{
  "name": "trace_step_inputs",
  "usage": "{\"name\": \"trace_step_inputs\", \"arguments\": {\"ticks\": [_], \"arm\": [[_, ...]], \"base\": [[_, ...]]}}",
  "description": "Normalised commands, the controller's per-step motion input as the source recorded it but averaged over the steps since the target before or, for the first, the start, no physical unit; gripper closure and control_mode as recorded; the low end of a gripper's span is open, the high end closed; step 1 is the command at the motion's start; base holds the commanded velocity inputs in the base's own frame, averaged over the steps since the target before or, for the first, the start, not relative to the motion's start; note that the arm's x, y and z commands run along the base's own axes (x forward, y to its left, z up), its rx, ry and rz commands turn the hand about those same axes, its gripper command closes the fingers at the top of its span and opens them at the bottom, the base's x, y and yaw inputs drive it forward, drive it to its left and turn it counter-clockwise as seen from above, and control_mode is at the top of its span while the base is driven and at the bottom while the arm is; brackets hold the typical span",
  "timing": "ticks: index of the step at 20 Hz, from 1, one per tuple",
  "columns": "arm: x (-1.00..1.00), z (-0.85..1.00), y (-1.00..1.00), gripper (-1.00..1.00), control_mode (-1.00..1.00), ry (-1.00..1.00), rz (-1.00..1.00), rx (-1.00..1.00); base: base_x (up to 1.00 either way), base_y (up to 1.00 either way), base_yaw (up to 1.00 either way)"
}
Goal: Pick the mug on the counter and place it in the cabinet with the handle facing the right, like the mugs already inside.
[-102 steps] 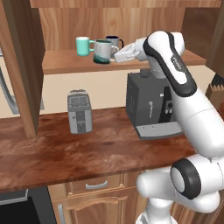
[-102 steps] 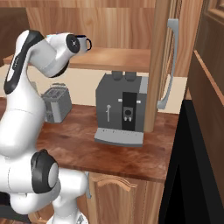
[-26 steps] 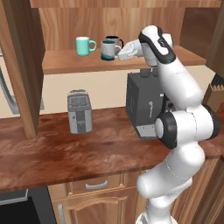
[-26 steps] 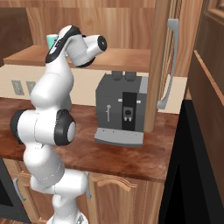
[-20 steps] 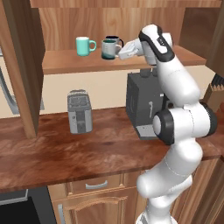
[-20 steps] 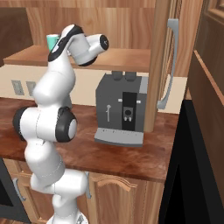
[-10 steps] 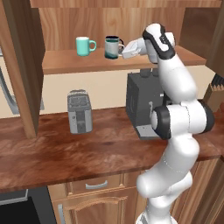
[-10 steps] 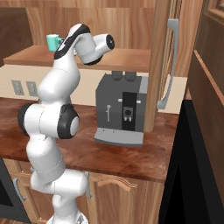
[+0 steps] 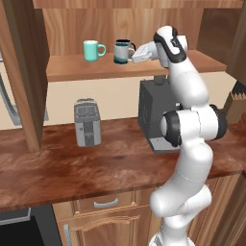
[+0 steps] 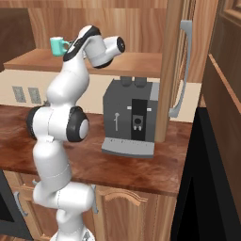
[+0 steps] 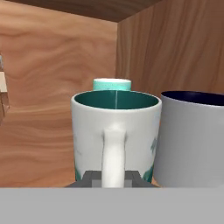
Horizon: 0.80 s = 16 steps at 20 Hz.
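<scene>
Flat, even rendered light; soft sheen on the bench [image 9: 72, 168]; hand view sharp, darker ceiling toward 12 o'clock.

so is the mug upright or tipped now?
Upright: the mug shows a level rim, its handle toward the camera, held just above the cabinet shelf.

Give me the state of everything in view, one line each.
the mug: upright in the cabinet
the handle: facing the gripper
gripper: shut on the handle
mint mug: upright, handle right
grey mug: upright beside the mug
the cabinet: open
toaster: upright on the counter
</scene>
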Motion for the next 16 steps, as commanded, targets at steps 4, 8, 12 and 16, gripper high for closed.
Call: {"name": "trace_step_inputs", "arguments": {"ticks": [4, 8, 12, 16], "arm": [[0.26, -0.03, 0.00, 1.00, -1.00, 0.02, 0.00, 0.00], [0.16, -0.03, 0.00, 1.00, -1.00, 0.04, 0.00, 0.00], [0.17, -0.05, 0.00, 1.00, -1.00, 0.03, 0.00, 0.00], [0.06, -0.03, 0.00, 1.00, -1.00, 0.03, 0.00, 0.00]], "base": [[0.00, 0.00, 0.00], [0.00, 0.00, 0.00], [0.00, 0.00, 0.00], [0.00, 0.00, 0.00]]}}
